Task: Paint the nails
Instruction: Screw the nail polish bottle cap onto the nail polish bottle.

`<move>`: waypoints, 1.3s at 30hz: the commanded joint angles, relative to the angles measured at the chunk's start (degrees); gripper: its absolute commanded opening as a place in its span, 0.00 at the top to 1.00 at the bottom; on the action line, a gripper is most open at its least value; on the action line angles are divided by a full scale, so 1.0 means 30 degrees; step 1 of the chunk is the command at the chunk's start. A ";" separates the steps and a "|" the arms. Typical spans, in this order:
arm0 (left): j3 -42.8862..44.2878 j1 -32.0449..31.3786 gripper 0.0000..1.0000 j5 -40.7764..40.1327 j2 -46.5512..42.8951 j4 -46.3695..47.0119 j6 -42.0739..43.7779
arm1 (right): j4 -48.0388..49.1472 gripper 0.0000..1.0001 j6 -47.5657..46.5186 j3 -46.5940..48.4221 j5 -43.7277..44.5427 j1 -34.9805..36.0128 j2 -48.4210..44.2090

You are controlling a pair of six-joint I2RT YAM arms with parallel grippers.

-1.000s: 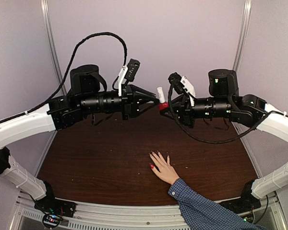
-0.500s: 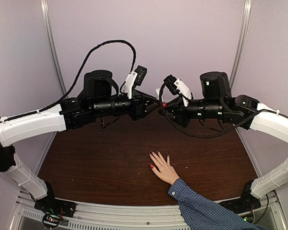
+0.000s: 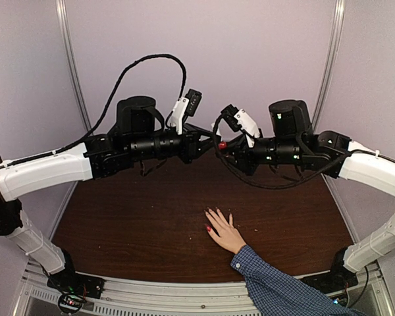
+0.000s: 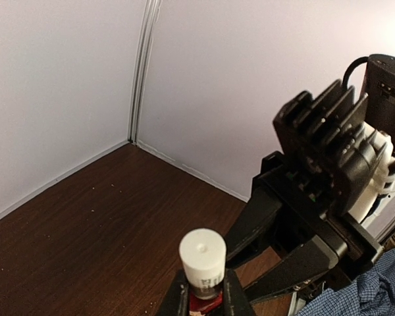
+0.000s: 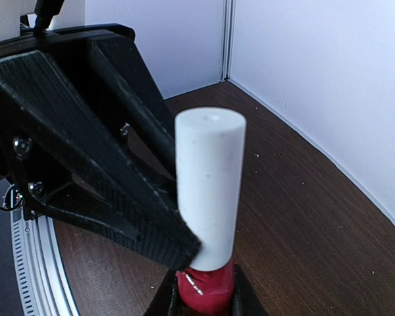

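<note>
Nails (image 3: 209,229) on a light-skinned person's spread fingers lie at the near middle of the dark brown wood-grain worktop (image 3: 131,224). The palm is down and the fingertips point away from the arm bases. The wrist runs into a blue checked sleeve (image 3: 276,289) that comes in from the near right. One nail at the left edge of the palm shows glossy red; the others are too small to judge from above.

Well above and beyond them, the two arms meet tip to tip over the far half of the worktop. The right hand (image 5: 204,297) is pressed together on the small red polish bottle (image 5: 206,289), gripping its body from both sides. The tall white cylindrical cap (image 5: 209,187) rises out of the bottle. The left hand (image 4: 203,293) is pinching that cap near its lower end, and its black fingers (image 5: 138,217) reach in from the left in the right wrist view. Bottle and cap are held in the air, well apart from the nails.
</note>
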 commanded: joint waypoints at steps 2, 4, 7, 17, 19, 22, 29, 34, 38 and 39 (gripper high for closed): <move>0.0416 -0.0024 0.92 0.0224 0.0082 0.1110 -0.0085 | 0.0164 1.00 -0.0024 0.0695 -0.0129 0.0089 -0.0206; 0.0223 -0.0024 0.94 0.0435 -0.0081 0.1189 -0.0038 | 0.0171 1.00 -0.0192 0.0693 -0.0443 0.0089 -0.0332; -0.0128 -0.0024 0.95 0.1079 -0.0375 0.1313 0.0108 | 0.0221 1.00 -0.0638 0.0640 -0.1381 0.0089 -0.0631; -0.0546 0.0009 0.98 0.6084 -0.0535 0.1683 0.1091 | 0.1101 1.00 -0.1359 0.0430 -0.6768 -0.0388 -0.1677; -0.0414 0.0013 0.98 0.7619 -0.0363 0.1866 0.1148 | 0.1273 1.00 -0.1395 0.0429 -0.8136 -0.0524 -0.1858; -0.0067 0.0013 0.98 0.9529 0.0117 0.1830 0.1212 | 0.1420 1.00 -0.1523 0.0498 -1.0106 -0.0564 -0.2048; 0.0186 0.0007 0.99 1.1628 0.0500 0.1905 0.1372 | 0.0838 1.00 -0.1861 0.0951 -1.2965 -0.0633 -0.2060; -0.0034 0.0006 0.95 1.0477 -0.0027 0.1331 0.1949 | 0.0491 1.00 -0.2014 0.0878 -1.2229 -0.0840 -0.2086; -0.0777 0.0177 0.78 0.8040 -0.1080 0.1523 0.1886 | 0.0078 1.00 -0.1825 0.0814 -0.9476 -0.0906 -0.2039; -0.0960 0.0181 0.74 0.7070 -0.1294 0.1582 0.1823 | 0.0037 1.00 -0.1739 0.0789 -0.8614 -0.0929 -0.1998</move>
